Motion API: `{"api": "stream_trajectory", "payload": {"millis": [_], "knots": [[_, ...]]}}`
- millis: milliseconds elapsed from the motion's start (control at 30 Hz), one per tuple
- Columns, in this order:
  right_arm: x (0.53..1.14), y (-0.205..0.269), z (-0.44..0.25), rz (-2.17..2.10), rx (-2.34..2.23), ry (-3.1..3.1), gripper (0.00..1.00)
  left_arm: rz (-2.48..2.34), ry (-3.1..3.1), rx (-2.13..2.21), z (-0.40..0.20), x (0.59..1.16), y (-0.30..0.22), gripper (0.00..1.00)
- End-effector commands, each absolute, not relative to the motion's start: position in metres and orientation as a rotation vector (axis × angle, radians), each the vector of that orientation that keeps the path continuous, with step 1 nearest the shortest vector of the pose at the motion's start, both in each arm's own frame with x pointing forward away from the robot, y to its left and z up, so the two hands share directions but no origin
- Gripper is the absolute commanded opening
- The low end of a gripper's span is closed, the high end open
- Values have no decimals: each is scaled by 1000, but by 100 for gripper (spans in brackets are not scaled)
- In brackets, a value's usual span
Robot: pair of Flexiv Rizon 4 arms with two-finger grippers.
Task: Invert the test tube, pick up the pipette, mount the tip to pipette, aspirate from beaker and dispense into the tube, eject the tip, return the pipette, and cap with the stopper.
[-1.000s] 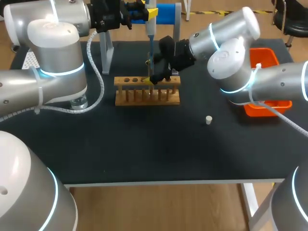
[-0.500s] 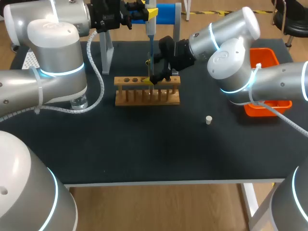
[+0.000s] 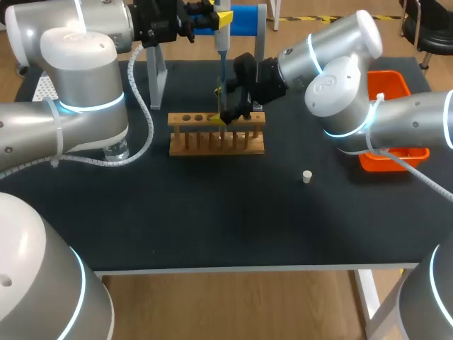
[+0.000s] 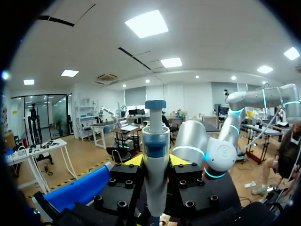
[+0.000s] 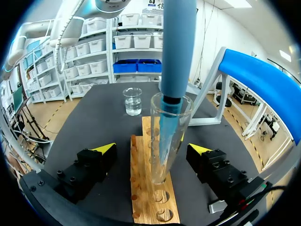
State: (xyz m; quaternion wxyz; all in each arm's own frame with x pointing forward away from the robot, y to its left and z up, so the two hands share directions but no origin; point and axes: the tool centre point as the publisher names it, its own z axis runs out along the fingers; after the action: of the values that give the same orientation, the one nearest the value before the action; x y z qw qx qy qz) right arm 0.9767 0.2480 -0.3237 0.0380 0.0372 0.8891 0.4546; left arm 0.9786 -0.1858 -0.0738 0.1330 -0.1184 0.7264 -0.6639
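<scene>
In the head view my left gripper (image 3: 221,20) is shut on the blue-and-white pipette (image 3: 221,49) and holds it upright above the wooden rack (image 3: 216,136). In the left wrist view the pipette (image 4: 155,160) stands between the yellow-tipped fingers (image 4: 133,160). Its blue tip (image 5: 167,125) reaches down inside the clear test tube (image 5: 165,165), which stands upright in the rack (image 5: 149,200). My right gripper (image 5: 153,150) is open, one finger on each side of the tube, neither touching it. The small white stopper (image 3: 306,176) lies on the mat to the rack's right.
The beaker (image 5: 132,100) of clear liquid stands to the left of the rack; in the head view the beaker (image 3: 117,150) is partly hidden under my left arm. A blue pipette stand (image 3: 244,18) is at the back. An orange bin (image 3: 391,88) sits at the right edge.
</scene>
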Motion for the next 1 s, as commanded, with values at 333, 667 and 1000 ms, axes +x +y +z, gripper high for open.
{"api": "stream_trajectory", "payload": {"millis": [333, 667, 1000], "knots": [[977, 248, -323, 1392, 113, 2731, 100, -1903, 2107, -351, -63, 973, -186, 0], [977, 248, -323, 1392, 113, 2731, 100, -1907, 2093, -344, -57, 970, -186, 0], [977, 248, -323, 1392, 113, 2731, 100, -1916, 2079, -344, -51, 968, -186, 0]]}}
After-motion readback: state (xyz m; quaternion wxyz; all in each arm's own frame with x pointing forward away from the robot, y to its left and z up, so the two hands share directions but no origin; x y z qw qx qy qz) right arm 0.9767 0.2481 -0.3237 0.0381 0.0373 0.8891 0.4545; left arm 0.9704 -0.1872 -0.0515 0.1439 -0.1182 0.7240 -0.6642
